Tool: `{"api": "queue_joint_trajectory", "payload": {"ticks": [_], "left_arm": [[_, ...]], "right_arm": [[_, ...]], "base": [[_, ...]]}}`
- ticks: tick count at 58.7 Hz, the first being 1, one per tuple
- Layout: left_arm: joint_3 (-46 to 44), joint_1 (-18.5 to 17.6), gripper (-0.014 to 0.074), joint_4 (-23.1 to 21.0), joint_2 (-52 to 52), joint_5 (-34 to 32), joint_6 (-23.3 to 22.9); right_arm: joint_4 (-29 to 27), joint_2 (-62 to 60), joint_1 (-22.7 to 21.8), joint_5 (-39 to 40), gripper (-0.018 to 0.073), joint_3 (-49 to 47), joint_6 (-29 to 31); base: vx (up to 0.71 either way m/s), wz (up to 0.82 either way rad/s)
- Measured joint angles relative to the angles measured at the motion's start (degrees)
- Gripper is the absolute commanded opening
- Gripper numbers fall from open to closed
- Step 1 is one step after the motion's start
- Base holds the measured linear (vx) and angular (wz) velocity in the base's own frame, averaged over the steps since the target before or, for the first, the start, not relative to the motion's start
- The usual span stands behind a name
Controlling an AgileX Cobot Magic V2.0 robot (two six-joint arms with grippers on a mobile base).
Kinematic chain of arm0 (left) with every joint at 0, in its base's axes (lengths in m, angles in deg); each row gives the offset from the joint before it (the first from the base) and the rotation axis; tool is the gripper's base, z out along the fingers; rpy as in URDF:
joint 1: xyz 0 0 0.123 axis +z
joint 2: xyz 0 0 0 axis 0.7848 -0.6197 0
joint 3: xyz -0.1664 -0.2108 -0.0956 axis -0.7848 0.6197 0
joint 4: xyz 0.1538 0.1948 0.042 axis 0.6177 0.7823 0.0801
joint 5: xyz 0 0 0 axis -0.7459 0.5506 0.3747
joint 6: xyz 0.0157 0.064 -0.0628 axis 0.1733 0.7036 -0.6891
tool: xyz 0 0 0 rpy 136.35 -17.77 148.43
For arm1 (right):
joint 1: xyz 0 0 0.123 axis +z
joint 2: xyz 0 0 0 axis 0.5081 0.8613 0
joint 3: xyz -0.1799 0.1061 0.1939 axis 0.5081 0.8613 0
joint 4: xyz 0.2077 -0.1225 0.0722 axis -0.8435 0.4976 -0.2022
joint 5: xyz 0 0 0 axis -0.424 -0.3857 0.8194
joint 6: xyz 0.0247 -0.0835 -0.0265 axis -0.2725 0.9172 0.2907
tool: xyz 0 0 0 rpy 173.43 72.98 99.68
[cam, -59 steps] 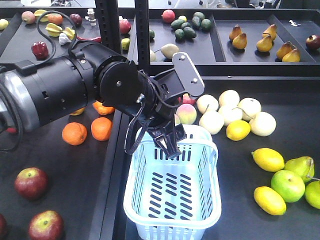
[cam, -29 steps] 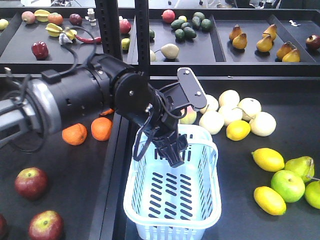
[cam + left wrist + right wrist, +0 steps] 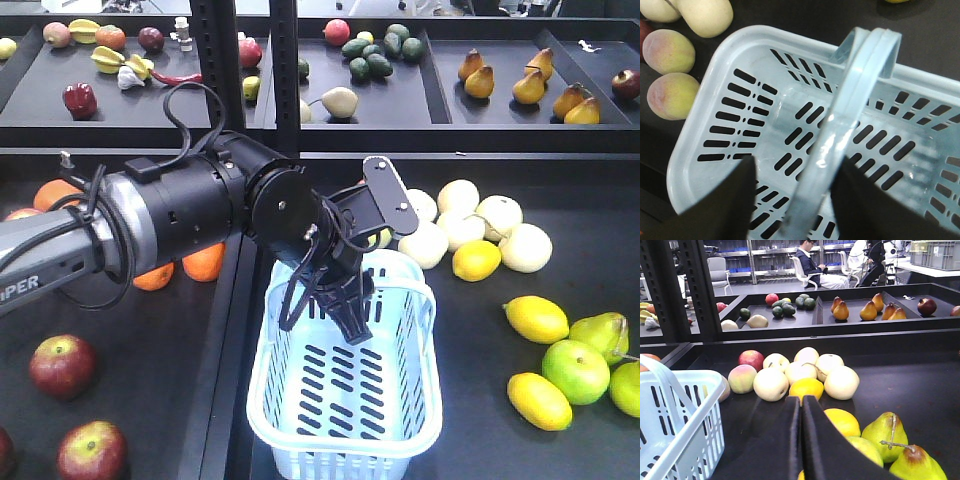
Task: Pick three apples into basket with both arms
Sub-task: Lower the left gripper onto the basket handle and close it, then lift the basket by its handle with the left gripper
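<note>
Front view: the left arm [image 3: 150, 215], black with looped cables, reaches in from the left edge. Its claw [image 3: 345, 312] points down over the far end of the pale blue basket [image 3: 262, 375], which stands at bottom centre and holds no fruit. On the dark worktop [image 3: 150, 380] left of the basket lie the first apple [image 3: 62, 365] and the second apple [image 3: 92, 450], both deep red. The third apple [image 3: 4, 450] is only a sliver at the frame edge. All three are well apart from the basket. Oranges [image 3: 205, 262] sit partly behind the arm.

Left wrist view: the left claw [image 3: 795, 167] is spread wide, with the basket's loop handle [image 3: 860, 65] running between its two dark fingers [image 3: 725, 200]. The basket's slotted floor [image 3: 805, 112] is bare. Two peaches [image 3: 671, 95] lie just outside its rim.

Right wrist view: the right claw [image 3: 801, 407] is pressed closed and holds nothing. It points level, low in front of lemons [image 3: 807, 387] and pears [image 3: 890, 432]. The basket's corner shows at the left edge.
</note>
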Motion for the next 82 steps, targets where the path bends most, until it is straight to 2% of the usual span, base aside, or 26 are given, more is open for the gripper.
{"api": "queue_joint_trajectory", "payload": {"ticks": [3,5,11,19,37,49,56,69,82], "left_arm": [[0.00,0.00,0.0020,0.00,0.00,0.12,0.04],[0.00,0.00,-0.0009,0.06,0.00,0.12,0.29],[-0.95,0.00,-0.0008,0.43,0.00,0.66,0.43],[-4.10,0.00,-0.0008,0.26,0.34,5.22,-1.28],[-9.58,0.00,-0.0007,0.06,11.37,12.29,-10.19],[-9.83,0.00,-0.0007,2.46,18.39,23.62,-16.42],[-9.83,0.00,-0.0007,3.01,21.65,27.65,-19.06],[-5.69,0.00,-0.0007,3.01,29.75,27.82,-21.72],[4.12,0.00,-0.0007,3.01,38.35,27.52,-22.73]], "right_arm": [[0.00,0.00,0.00,0.00,-0.0005,0.00,0.00],[0.00,0.00,0.00,0.00,-0.0005,0.00,0.00],[0.00,0.00,0.00,0.00,-0.0005,0.00,0.00],[0.00,0.00,0.00,0.00,-0.0005,0.00,0.00],[0.00,0.00,0.00,0.00,-0.0005,0.00,0.00],[0.00,0.00,0.00,0.00,-0.0005,0.00,0.00],[0.00,0.00,0.00,0.00,-0.0005,0.00,0.00],[0.00,0.00,0.00,0.00,-0.0005,0.00,0.00],[0.00,0.00,0.00,0.00,-0.0005,0.00,0.00]], "base": [[0.00,0.00],[0.00,0.00],[0.00,0.00],[0.00,0.00],[0.00,0.00],[0.00,0.00],[0.00,0.00],[0.00,0.00],[0.00,0.00]]}}
